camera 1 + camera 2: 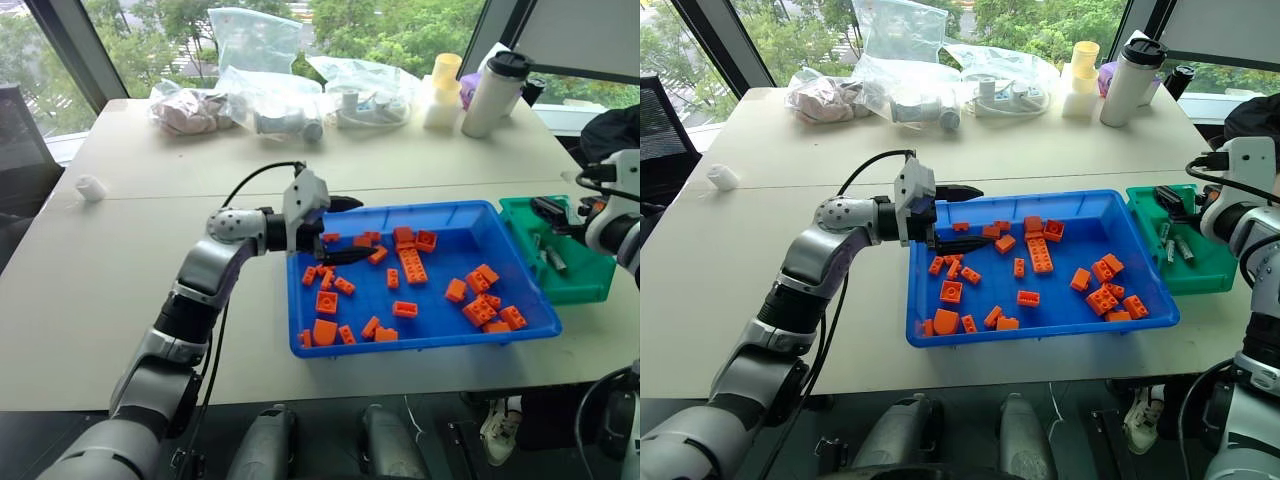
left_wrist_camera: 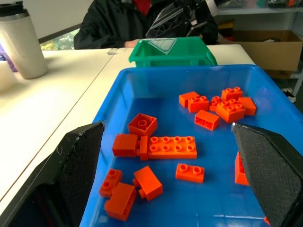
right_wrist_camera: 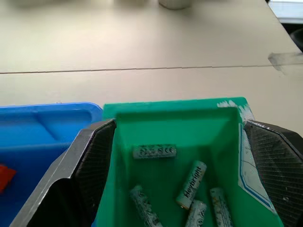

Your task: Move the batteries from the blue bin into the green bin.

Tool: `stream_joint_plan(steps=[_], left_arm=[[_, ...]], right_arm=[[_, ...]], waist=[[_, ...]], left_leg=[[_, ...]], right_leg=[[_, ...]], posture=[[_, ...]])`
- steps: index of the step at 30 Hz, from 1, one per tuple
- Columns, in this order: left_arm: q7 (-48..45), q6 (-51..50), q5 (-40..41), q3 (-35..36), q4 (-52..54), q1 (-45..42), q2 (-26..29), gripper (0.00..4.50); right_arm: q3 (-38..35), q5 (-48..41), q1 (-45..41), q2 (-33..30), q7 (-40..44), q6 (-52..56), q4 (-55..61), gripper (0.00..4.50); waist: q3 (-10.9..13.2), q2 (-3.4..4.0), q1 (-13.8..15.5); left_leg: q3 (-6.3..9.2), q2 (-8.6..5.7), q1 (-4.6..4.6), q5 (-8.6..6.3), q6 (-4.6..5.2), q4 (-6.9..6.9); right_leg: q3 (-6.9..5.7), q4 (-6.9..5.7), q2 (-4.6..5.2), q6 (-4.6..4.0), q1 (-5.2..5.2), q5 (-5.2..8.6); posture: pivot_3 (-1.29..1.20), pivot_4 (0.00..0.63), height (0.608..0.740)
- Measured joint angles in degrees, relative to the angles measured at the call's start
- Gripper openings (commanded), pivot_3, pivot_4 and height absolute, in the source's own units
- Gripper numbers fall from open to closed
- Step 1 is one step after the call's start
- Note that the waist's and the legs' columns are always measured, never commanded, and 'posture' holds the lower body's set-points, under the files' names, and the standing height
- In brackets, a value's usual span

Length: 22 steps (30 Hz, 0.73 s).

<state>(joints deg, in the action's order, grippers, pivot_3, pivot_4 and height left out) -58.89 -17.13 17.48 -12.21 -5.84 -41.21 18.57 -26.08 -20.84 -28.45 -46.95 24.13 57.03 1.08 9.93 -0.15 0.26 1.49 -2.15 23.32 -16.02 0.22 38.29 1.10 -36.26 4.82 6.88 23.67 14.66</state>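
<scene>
Five grey labelled batteries [image 3: 191, 183] in green bin [image 3: 165, 118].

Batteries [image 3: 191, 178] lie in the green bin [image 1: 1203, 275] (right of the blue bin [image 1: 970, 336]).

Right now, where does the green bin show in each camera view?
Left eye view: green bin at the right edge, against the blue bin.
Right eye view: at, far right.
Left wrist view: at, beyond the tray's far wall.
Right wrist view: at, centre, batteries inside.
Shared landmark: the blue bin.
</scene>
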Motion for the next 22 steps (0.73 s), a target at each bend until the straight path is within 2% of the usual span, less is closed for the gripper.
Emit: stream_joint_plan(steps=[2,5,10,12,16,22], left_arm=[[1.5,-1.5,0.7,1.3,2.8,1.6,1.2,4.5],[6.3,-5.9,2.7,7.6,8.7,5.1,4.7,4.5],[12.1,-14.9,7.6,15.9,19.9,11.5,9.5,4.5],[16.4,-19.4,9.1,19.3,26.9,18.0,10.6,4.5],[28.1,-23.3,7.8,24.5,33.5,27.6,7.7,4.5],[39.6,-23.2,5.1,24.7,38.6,35.2,0.7,4.5]], right_arm=[[-0.8,-2.2,1.1,2.6,1.8,-2.2,2.9,4.48],[-1.1,-8.4,7.1,8.2,6.9,-5.0,10.9,4.48],[-4.4,-11.6,13.0,8.9,8.5,-9.2,16.1,4.48],[-7.3,-12.0,17.5,10.7,9.0,-13.9,19.0,4.48],[-9.6,-12.8,23.8,15.1,8.7,-19.1,21.0,4.48],[-7.8,-14.1,27.8,19.8,8.6,-25.2,22.6,4.48]], waist=[[0.0,-0.02,0.0],[0.0,-0.01,-0.7],[0.0,-0.01,-0.6],[0.0,-0.04,-0.6],[0.0,-0.04,-0.7],[0.0,-0.04,-0.6]], left_leg=[[0.03,0.03,0.0,0.0,0.0,-0.01],[0.08,0.11,0.03,0.0,-0.01,-0.06],[0.07,-0.01,0.01,0.01,-0.02,-0.01],[0.09,0.0,-0.05,0.0,-0.02,-0.04],[0.08,-0.01,-0.08,0.03,-0.08,-0.03],[0.07,-0.01,-0.63,-0.01,-0.07,-0.15]], right_leg=[[0.0,0.02,-0.03,0.0,-0.01,0.0],[0.02,-0.06,-0.1,0.0,0.1,0.0],[0.03,-0.07,0.06,0.0,0.01,0.0],[0.04,-0.06,0.06,0.0,-0.04,0.0],[0.06,-0.09,0.1,0.01,-0.04,-0.01],[0.06,0.02,0.1,0.0,-0.56,0.0]], posture=[[0.0,0.15,0.74],[0.0,0.15,0.74],[0.0,0.15,0.74],[0.0,0.15,0.74],[0.0,0.15,0.74],[0.0,0.15,0.74]])
